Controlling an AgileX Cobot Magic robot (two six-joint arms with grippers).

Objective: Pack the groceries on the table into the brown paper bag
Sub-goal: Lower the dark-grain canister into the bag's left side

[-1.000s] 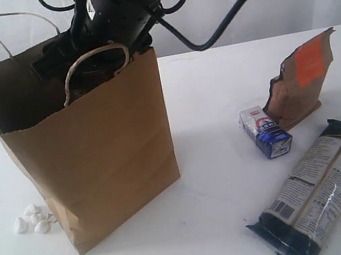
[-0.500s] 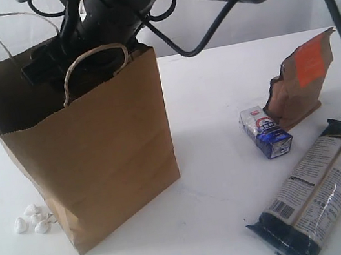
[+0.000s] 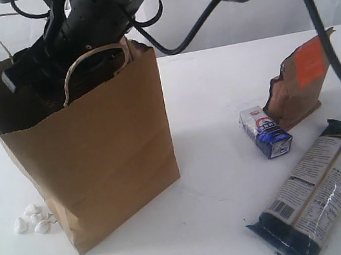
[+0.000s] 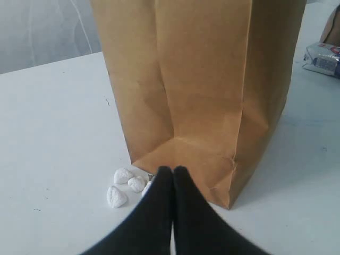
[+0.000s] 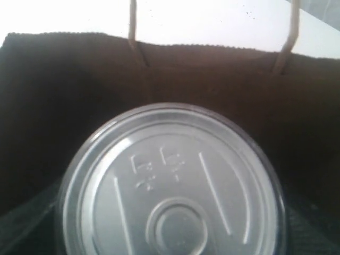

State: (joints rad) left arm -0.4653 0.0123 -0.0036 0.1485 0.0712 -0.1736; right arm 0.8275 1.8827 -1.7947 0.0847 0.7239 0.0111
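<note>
Since a second ago the right claw (image 3: 25,72) has slid further across the mouth of the brown paper bag (image 3: 101,145), toward the left edge of the surface (image 3: 204,95), still clamped wide on the silver can (image 5: 172,186) above the bag's dark inside. The left claw (image 4: 172,178) stays pressed together low by the bag's foot. Carton (image 3: 266,131), pouch (image 3: 297,83) and packet (image 3: 315,188) lie unmoved near the right edge.

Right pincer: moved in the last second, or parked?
Yes. In the exterior view the right pincer has slid left across the mouth of the bag, toward the bag's left edge.
</note>
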